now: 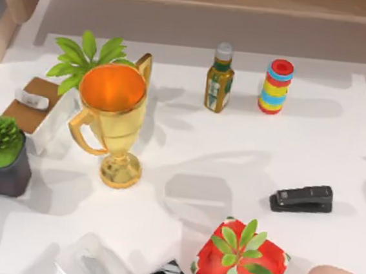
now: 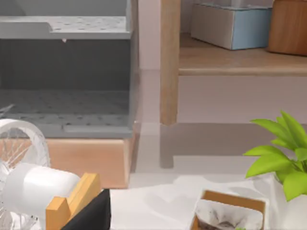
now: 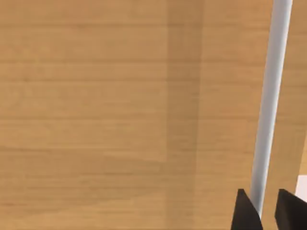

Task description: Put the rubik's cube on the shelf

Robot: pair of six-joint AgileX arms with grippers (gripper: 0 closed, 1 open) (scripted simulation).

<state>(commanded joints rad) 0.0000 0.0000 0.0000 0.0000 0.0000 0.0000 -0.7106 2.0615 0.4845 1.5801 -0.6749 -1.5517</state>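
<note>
The right gripper hung off to the right of the table, over the floor, its 2 dark fingertips a narrow gap apart with nothing between them. Where the rubik's cube lay I could not tell, so the likeliest trouble was a cube left near the shelf's front edge and tipping off, or the arm clipping the bottle or the striped cylinder, which stood just below that edge, if it pulled back low. The left arm sat at the table's left. Of the containers, the gold trophy held nothing, the red planter and the dark pot each held 1 green plant, and the grey tray looked bare.
</note>
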